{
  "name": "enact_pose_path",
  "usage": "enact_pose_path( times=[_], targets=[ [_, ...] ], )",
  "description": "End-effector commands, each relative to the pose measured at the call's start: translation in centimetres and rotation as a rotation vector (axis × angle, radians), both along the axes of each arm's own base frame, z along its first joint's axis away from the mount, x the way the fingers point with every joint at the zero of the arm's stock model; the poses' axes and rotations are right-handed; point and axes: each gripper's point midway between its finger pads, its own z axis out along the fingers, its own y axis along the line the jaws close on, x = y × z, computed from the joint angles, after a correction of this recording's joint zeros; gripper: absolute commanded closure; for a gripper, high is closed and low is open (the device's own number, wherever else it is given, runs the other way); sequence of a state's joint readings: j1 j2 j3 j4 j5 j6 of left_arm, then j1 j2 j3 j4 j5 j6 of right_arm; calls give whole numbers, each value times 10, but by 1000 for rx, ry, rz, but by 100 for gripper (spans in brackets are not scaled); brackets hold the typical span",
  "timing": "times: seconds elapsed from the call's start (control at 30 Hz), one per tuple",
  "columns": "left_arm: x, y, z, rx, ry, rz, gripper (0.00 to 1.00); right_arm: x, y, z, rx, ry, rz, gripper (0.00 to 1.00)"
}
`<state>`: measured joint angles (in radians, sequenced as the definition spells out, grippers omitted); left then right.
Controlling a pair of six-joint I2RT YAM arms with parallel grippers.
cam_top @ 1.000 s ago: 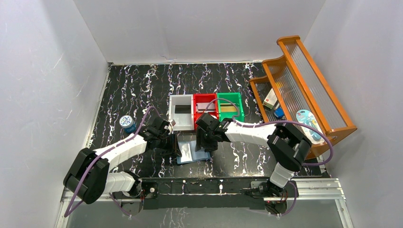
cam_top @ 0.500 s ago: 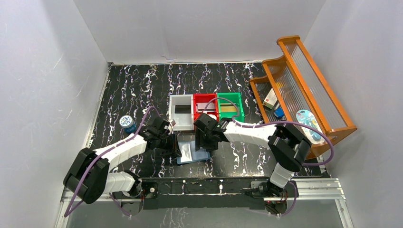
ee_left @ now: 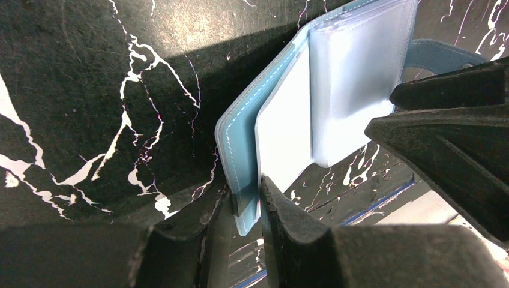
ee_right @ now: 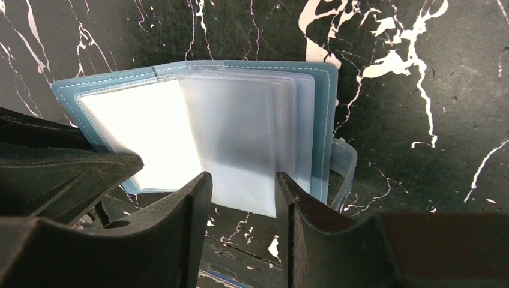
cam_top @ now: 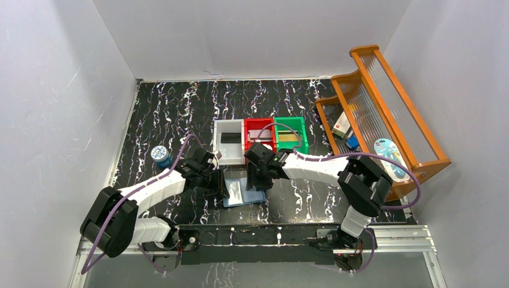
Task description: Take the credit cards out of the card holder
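Lying open on the marbled black table (cam_top: 168,114), near centre: card holder (ee_right: 252,138), clear pockets up. Left gripper (ee_left: 246,204) pinches its left cover edge. Right gripper (ee_right: 240,192), fingers spread, straddles a pocket; contact unclear.

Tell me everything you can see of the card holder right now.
The card holder is a small blue stitched wallet, leather-like, lying open on the table near the arm bases. Inside, a stack of cloudy clear pockets fans out from the spine, and a strap sticks out at one side. The left gripper pinches one cover's edge. The right gripper hangs open over the pockets. No card shows plainly in them.
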<state>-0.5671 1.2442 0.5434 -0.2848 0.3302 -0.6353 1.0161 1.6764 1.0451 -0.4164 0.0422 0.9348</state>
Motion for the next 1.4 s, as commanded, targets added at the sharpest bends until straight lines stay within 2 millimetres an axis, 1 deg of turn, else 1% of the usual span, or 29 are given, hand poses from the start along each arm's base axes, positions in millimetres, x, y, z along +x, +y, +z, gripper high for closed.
enact_pose_path(
  times=[0.0,0.07,0.17,0.27,0.4,0.47,0.53,0.67,0.73,0.83,1.0,1.17,1.27,1.33,1.37],
  targets=[
    [-2,-4,6,-18,2,-24,79,2,15,4,45,-2,21,50],
    [-1,-4,6,-18,2,-26,79,1,14,2,37,6,20,49],
    [-2,-4,6,-18,3,-26,79,2,12,2,27,-1,14,44],
    [-2,-4,5,-18,5,-22,79,1,12,1,28,2,15,44],
    [-2,-4,5,-19,4,-25,79,-2,16,-1,43,20,26,43],
    [-2,-4,6,-20,4,-24,79,-4,21,1,72,30,40,42],
    [-2,-4,5,-19,7,-22,79,-7,34,9,150,34,66,42],
    [-2,-4,5,-18,7,-25,79,-8,64,31,319,28,127,43],
    [-2,-4,4,-17,6,-26,79,-8,73,37,356,28,150,43],
    [-3,-3,3,-13,6,-22,79,-7,81,47,397,19,169,43],
    [-5,1,0,-2,6,-1,79,-8,88,61,460,2,193,43],
    [-6,3,-1,2,1,10,79,-21,103,78,581,46,269,43],
    [-5,4,-1,5,-3,14,80,-21,100,83,589,41,260,43],
    [-5,5,0,6,-8,20,80,-13,89,78,526,12,211,42],
    [-5,5,-1,7,-9,22,80,-7,80,73,469,-12,179,42]
  ],
)
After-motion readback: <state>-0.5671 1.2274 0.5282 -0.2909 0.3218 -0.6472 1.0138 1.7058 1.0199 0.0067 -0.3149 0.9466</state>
